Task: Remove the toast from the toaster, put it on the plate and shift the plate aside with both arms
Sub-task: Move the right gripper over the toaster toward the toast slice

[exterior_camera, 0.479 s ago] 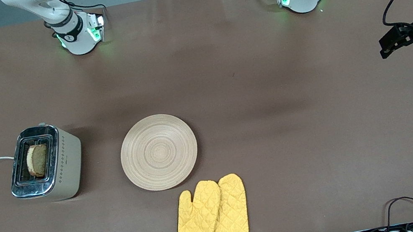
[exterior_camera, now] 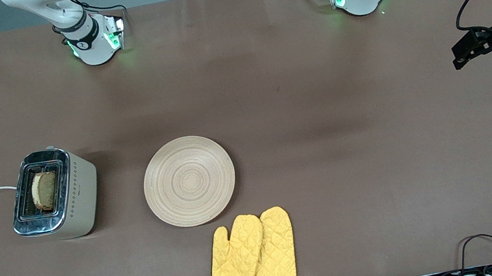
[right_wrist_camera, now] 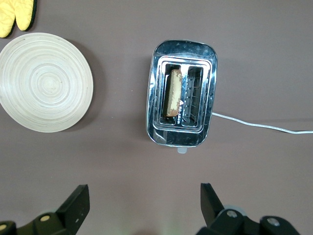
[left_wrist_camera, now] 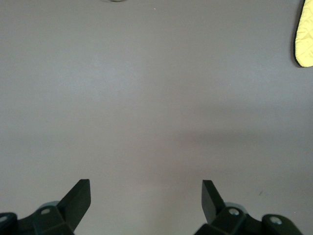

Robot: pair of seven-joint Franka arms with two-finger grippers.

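left end effector (left_wrist_camera: 145, 196) hangs spread apart over bare bench (exterior_camera: 354, 149); right end effector (right_wrist_camera: 144, 200), also spread, hangs above the toaster (exterior_camera: 53, 194). plate (exterior_camera: 189, 181) lies between toaster and yellow mitts (exterior_camera: 252, 251). toast (exterior_camera: 45, 190) stands in a toaster slot.

- Both arms: white glossy shells, black joint bands, small black logo on each lower link.
- Bases white, green status lights; red dot on left arm's base.
- Black cables trail along the links.
- left claw (left_wrist_camera: 145, 198), right claw (right_wrist_camera: 145, 201): matte black wedge fingers, silver screws at the roots.
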